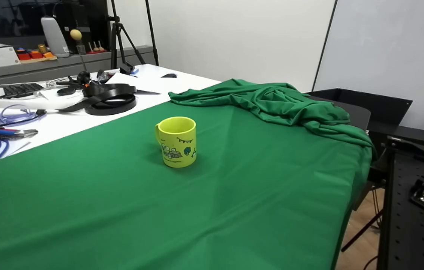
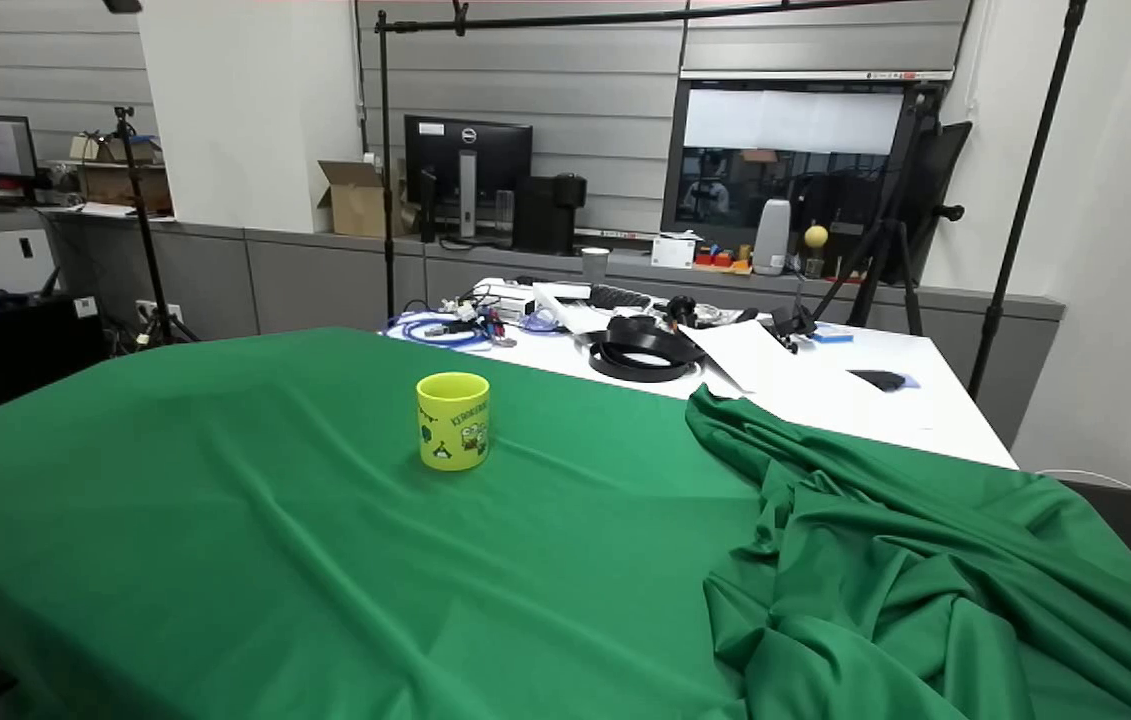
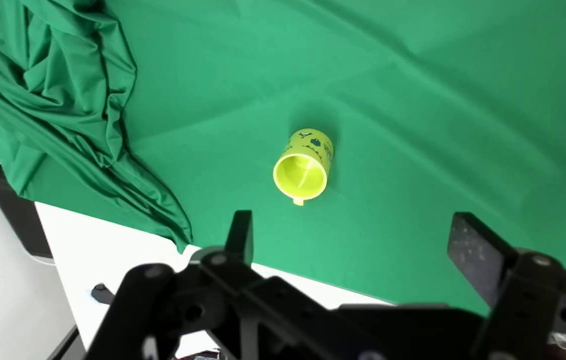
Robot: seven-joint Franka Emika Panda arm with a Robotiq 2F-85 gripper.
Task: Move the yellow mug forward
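The yellow mug stands upright on the green cloth in both exterior views (image 1: 179,150) (image 2: 453,430). It has dark printed figures on its side. Its handle points to the far left in an exterior view. In the wrist view the mug (image 3: 315,145) is seen from above, with its open rim and the handle toward the bottom of the picture. My gripper (image 3: 353,227) shows only in the wrist view. Its two fingers are wide apart with nothing between them. The mug lies above the finger gap in that picture, apart from both fingers. The gripper is out of view in both exterior views.
The green cloth (image 1: 122,202) covers the table and is bunched into a heap (image 1: 275,101) along one edge. A bare white table part (image 2: 885,400) holds a black coil (image 2: 640,350), cables and papers. A black perforated rail (image 1: 418,225) runs beside the table.
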